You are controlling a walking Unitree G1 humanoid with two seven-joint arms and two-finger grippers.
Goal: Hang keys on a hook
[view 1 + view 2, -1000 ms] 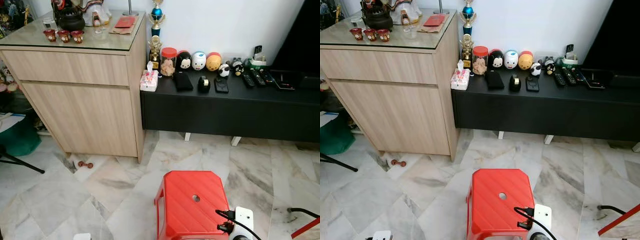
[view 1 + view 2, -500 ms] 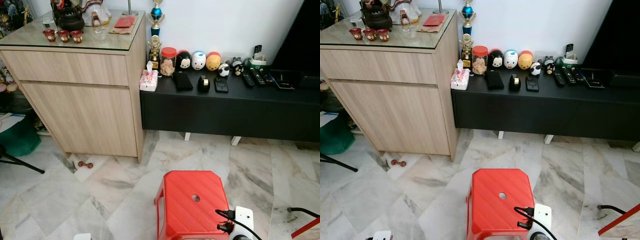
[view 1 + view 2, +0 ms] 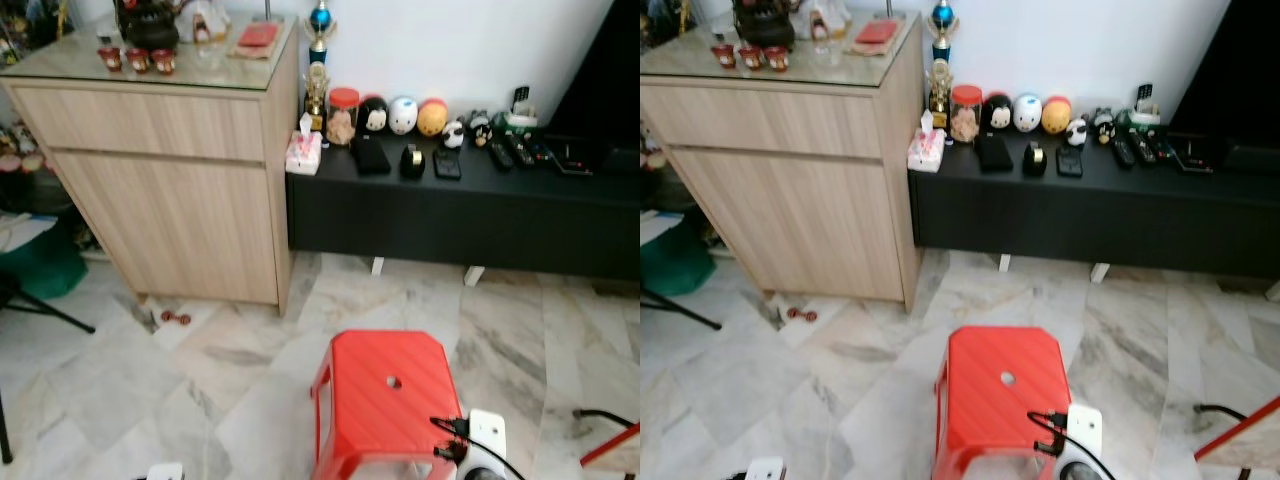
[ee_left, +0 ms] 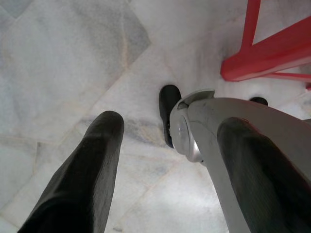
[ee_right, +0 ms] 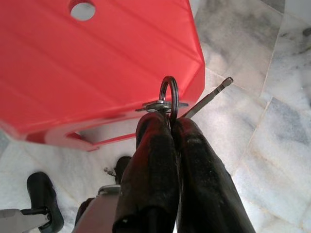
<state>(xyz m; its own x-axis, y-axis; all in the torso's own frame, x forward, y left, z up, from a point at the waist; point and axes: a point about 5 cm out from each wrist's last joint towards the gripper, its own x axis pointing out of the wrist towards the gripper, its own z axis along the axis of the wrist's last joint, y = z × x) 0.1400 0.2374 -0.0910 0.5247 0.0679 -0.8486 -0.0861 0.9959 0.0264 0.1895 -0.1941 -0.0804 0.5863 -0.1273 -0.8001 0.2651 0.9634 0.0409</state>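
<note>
My right gripper [image 5: 170, 121] is shut on a bunch of keys [image 5: 168, 103]. Its dark ring pokes out above the fingertips and one key blade [image 5: 210, 99] sticks out sideways. It hangs low, just past the edge of a red plastic stool [image 5: 97, 63], and the right wrist [image 3: 484, 438] shows at the lower rim of the left eye view. My left gripper [image 4: 171, 124] hangs open over the marble floor [image 4: 73, 63] with nothing between its fingers. The left wrist [image 3: 165, 471] peeks in at the bottom of the left eye view.
The red stool [image 3: 388, 392] stands right in front of me. Beyond it a low black bench [image 3: 470, 205] carries toys, a jar and remotes against a white wall. A tall wooden cabinet [image 3: 170, 180] stands at the left. A small red item [image 3: 175, 319] lies on the floor.
The head views have shifted slightly and gone blurry, so the camera has moved. Cabinet, bench and stool keep their places, and both arms hang low as before.
</note>
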